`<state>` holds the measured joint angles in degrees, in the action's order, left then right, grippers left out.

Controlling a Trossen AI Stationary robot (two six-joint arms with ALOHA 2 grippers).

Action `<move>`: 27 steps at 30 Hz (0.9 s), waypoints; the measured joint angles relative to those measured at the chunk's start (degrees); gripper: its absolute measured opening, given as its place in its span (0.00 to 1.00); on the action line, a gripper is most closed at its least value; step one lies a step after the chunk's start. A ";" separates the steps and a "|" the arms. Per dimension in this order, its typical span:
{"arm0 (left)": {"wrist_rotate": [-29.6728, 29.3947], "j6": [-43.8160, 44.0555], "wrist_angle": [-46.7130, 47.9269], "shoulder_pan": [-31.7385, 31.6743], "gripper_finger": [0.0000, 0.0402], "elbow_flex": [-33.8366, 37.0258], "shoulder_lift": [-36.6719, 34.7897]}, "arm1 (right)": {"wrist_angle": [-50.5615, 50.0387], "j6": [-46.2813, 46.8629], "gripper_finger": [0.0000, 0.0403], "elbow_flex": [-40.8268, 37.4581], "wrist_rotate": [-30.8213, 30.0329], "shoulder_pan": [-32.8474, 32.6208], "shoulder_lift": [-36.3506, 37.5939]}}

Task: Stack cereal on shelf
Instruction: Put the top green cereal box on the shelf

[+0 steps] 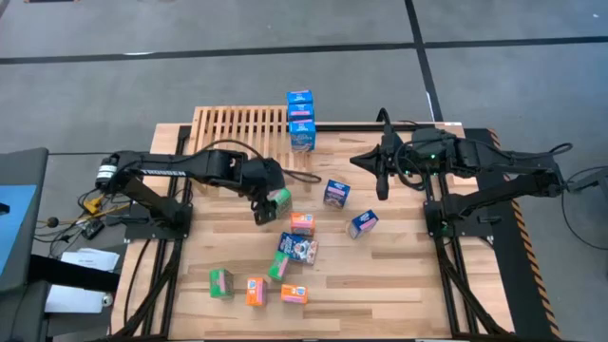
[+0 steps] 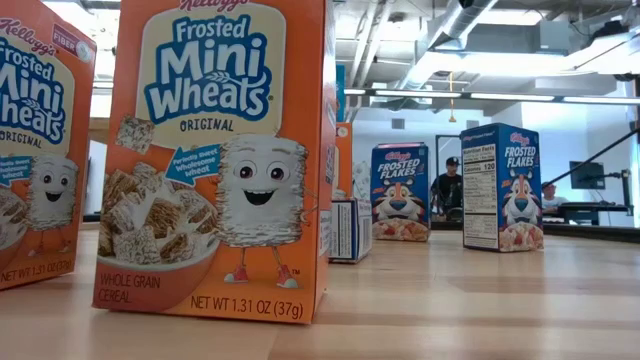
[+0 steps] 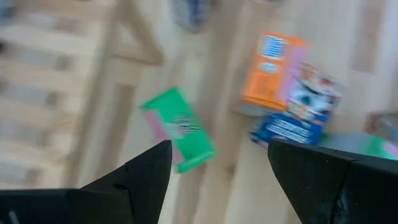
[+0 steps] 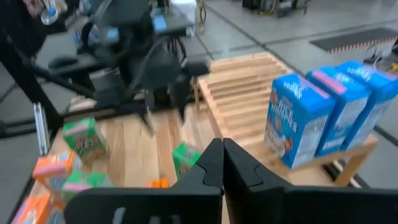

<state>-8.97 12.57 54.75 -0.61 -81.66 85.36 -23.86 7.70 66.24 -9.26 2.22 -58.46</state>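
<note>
Blue boxes (three) stand on the rack; open left gripper hovers over a green box; right gripper, clenched empty, waits at three o'clock.

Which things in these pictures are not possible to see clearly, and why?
- Green box under the open left gripper: left wrist view, print blurred.
- Shelf: low view, hidden behind the big orange box.
- Loose boxes near the table's front edge: high view, print too small to read.
- Blue boxes on the shelf: right wrist view, print blurred; the shut right gripper hides the table below.
</note>
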 joint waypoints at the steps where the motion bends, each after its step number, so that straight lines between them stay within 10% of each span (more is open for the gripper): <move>1: -1.17 0.18 -0.08 -0.47 0.64 0.59 -0.17 | -0.09 0.00 0.04 -0.03 0.00 0.05 -0.12; 27: -10.99 2.79 -0.16 -0.12 0.64 1.04 12.50 | 0.30 2.99 0.04 0.00 0.07 -1.35 -2.43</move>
<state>-19.95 15.37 54.60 -0.73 -80.62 97.85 -23.57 10.70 66.24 -9.18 0.87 -60.88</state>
